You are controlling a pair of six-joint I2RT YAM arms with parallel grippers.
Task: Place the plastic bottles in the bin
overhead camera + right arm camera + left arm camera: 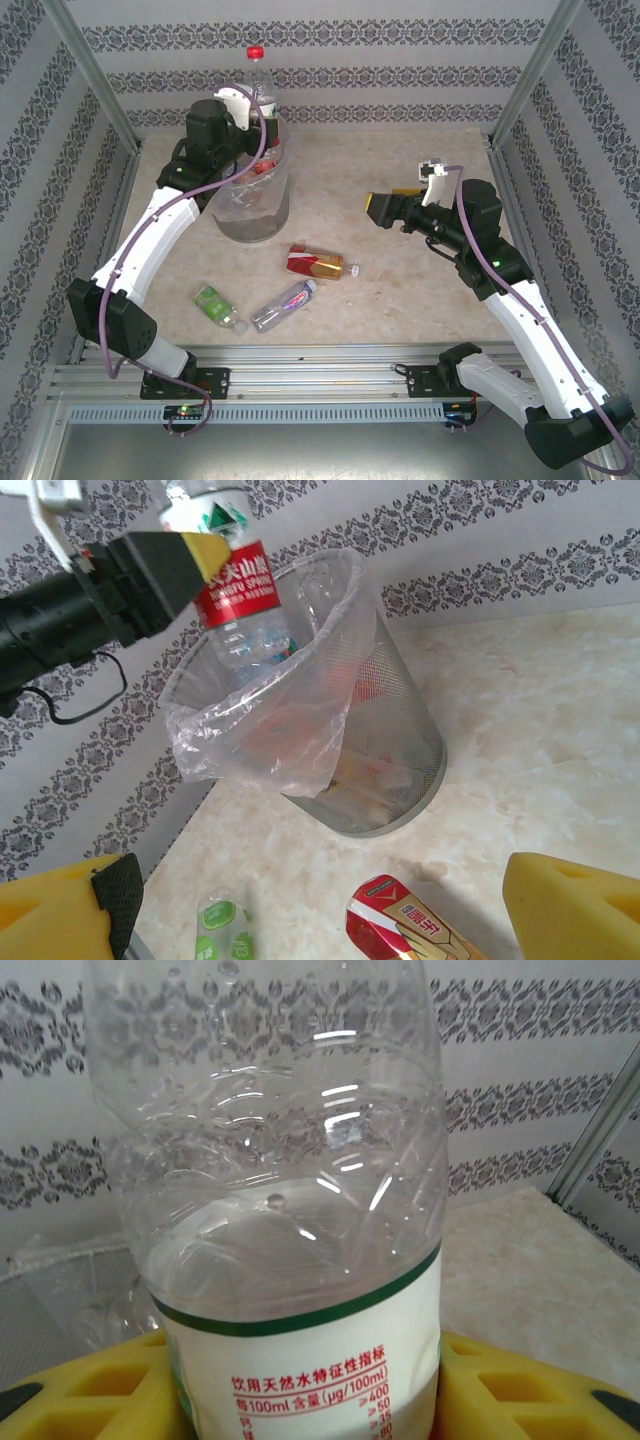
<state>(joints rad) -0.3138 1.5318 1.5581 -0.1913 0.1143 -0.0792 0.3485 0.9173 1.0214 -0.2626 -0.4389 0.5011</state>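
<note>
On the marbled table [420, 290], the grey mesh bin [255, 215] with its crinkled clear liner [250, 730] stands at the far left, several bottles already lying inside. Directly above its mouth my left end effector [212, 552] pinches the held bottle [235, 585] between its yellow pads, gripping at the label. The bottle's long axis stands upright, red cap up and base down, and the base appears to hang just within the liner's rim, so by my reading a release should drop it straight in. It is clear, beaded with droplets inside, and wears a red and white label edged in green. My right end effector [382, 206] hovers spread wide and empty over the table's middle, well right of the bin. Three bottles lie flat nearer the bases: the red-labelled bottle [318, 263], long axis running left to right, closest to my right arm; the purple-labelled bottle [285, 303], angled; and the small green-labelled bottle [217, 307], closer to my left arm
</note>
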